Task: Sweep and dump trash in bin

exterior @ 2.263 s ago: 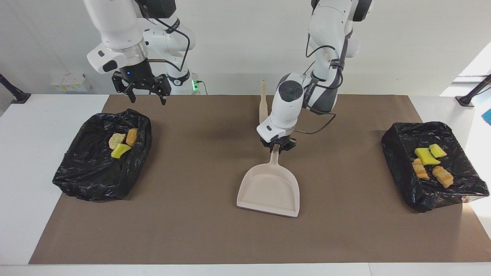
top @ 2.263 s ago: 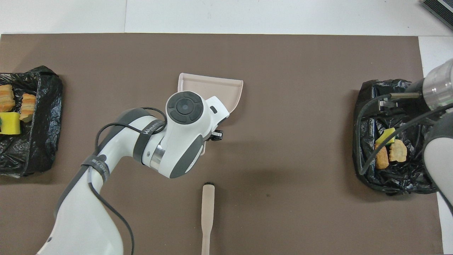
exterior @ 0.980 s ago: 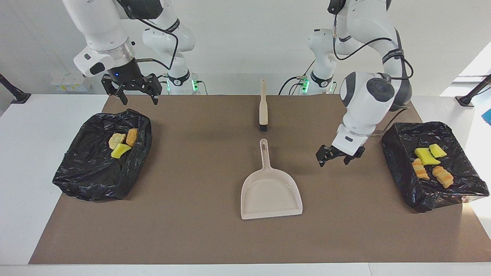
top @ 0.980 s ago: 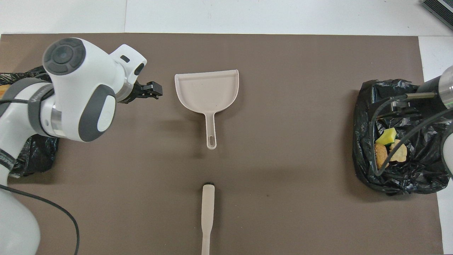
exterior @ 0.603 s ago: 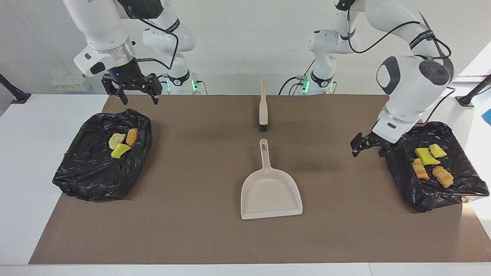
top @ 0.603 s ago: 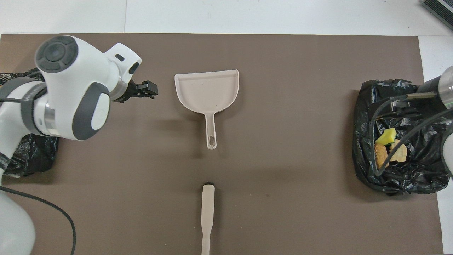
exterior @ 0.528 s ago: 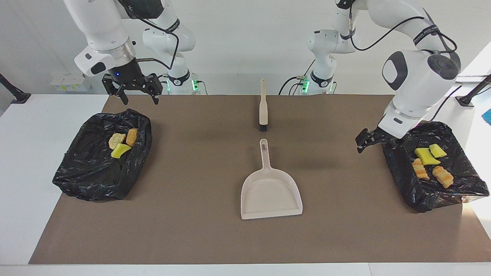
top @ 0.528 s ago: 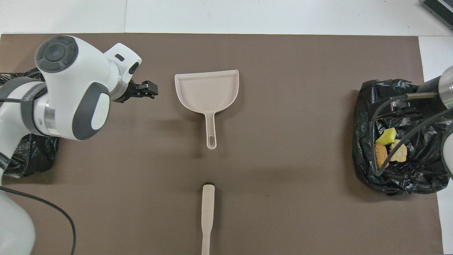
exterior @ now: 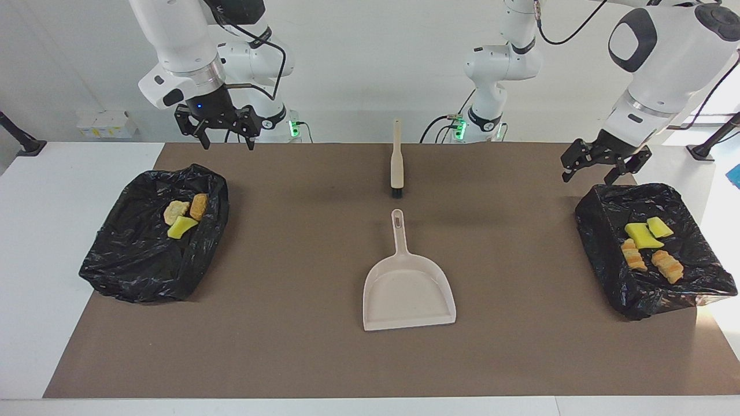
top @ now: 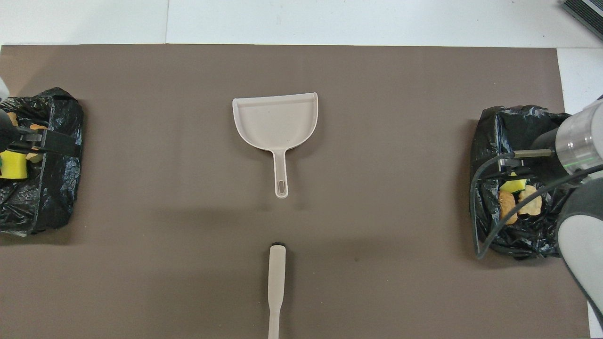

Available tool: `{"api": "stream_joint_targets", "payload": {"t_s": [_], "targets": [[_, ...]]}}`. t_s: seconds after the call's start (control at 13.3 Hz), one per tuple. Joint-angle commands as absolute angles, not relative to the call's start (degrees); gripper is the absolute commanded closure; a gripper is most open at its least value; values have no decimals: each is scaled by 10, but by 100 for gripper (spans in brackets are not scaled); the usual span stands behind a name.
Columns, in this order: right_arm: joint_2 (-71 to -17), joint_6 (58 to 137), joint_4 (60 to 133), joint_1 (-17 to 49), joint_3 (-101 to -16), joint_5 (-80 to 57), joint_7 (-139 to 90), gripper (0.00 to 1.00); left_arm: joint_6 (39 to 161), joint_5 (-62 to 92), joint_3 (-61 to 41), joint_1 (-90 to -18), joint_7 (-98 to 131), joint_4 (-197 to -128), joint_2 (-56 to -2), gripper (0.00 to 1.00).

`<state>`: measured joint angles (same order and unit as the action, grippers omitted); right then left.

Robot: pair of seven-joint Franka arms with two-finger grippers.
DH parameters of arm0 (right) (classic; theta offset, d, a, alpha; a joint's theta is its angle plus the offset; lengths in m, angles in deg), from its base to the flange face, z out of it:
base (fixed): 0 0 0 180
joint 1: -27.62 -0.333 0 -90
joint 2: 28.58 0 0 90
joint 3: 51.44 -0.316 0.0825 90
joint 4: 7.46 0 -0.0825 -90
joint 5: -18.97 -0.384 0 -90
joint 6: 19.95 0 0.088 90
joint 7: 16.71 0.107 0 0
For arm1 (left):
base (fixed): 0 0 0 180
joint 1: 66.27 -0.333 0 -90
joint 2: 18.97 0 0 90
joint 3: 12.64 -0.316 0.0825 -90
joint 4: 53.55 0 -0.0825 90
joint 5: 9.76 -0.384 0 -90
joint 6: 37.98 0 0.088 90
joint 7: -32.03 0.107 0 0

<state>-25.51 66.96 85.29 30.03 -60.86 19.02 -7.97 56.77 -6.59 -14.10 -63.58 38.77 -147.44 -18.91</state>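
Observation:
The trash lies in two black-bagged bins. Yellow and tan pieces (exterior: 642,236) sit in the bin (exterior: 607,231) at the left arm's end, and a few more (exterior: 184,216) in the bin (exterior: 133,266) at the right arm's end. The beige dustpan (exterior: 407,294) lies flat mid-mat, handle toward the robots. The brush (exterior: 396,162) lies nearer the robots. My left gripper (exterior: 601,170) hangs open and empty over the inner rim of its bin. Over the inner rim of the other bin, my right gripper (exterior: 226,144) is open and empty.
A brown mat (top: 377,188) covers most of the white table. From overhead, the dustpan (top: 275,122) and brush (top: 276,282) line up at the middle. The right arm's wrist and cable (top: 572,141) overlap its bin (top: 518,235).
My left gripper let go of the dustpan handle, then swung up toward its end of the table, over the bin's rim. The right gripper shifted slightly toward the middle.

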Motion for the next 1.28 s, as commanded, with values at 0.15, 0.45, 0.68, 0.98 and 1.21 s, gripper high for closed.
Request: {"api": "stream_joint_targets", "payload": {"t_s": [0.15,0.45,0.68,0.98,1.21], "targets": [[-250,688,865,306,-612,190,-66,0,563,-79,-137,-630,392,-1509,-154,0],[-262,692,844,309,-611,192,-67,0,537,-97,-135,-630,397,-1500,-156,0],[-263,692,842,308,-611,191,-67,0,525,-97,-134,-630,397,-1500,-155,0],[-263,692,842,308,-611,191,-66,0,529,-96,-134,-631,398,-1502,-154,0],[-263,692,843,310,-611,190,-67,0,527,-96,-134,-635,398,-1502,-154,0]]}}
